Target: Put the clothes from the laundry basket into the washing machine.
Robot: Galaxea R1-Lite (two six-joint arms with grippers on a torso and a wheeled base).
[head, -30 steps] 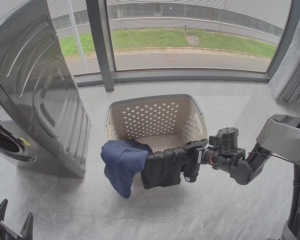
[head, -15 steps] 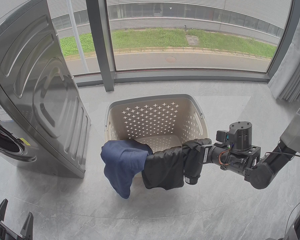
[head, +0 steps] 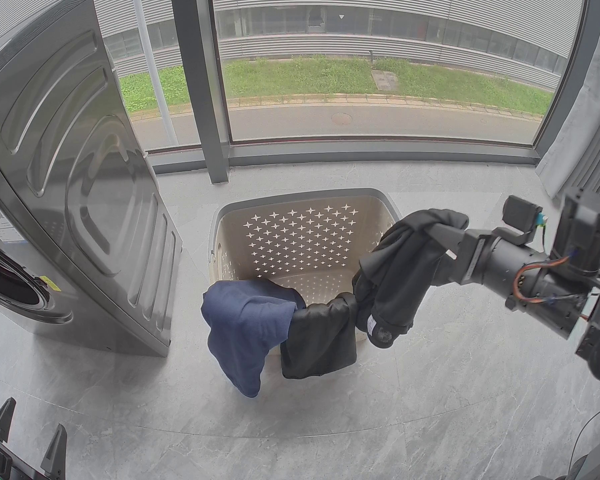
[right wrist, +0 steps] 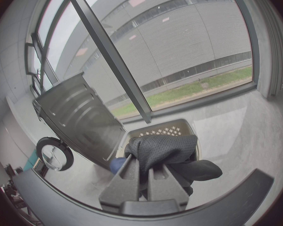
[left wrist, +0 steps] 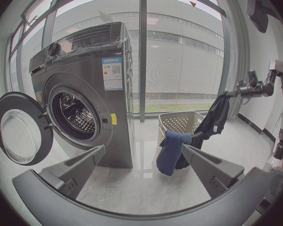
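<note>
Hoisted toward three o'clock since a second ago, the right gripper (head: 447,236) stays clamped on a soft black mesh garment (head: 400,268); at nine o'clock stands the grey steel washing machine (head: 80,188); at seven o'clock the left gripper (head: 28,431) waits, fingers apart; centrally, a limp navy cloth (head: 247,328) and a separate black one hang over the near rim of the cream perforated plastic laundry basket (head: 300,235). Light and floppy, the garment may snag; a bunched fold should hold best.
</note>
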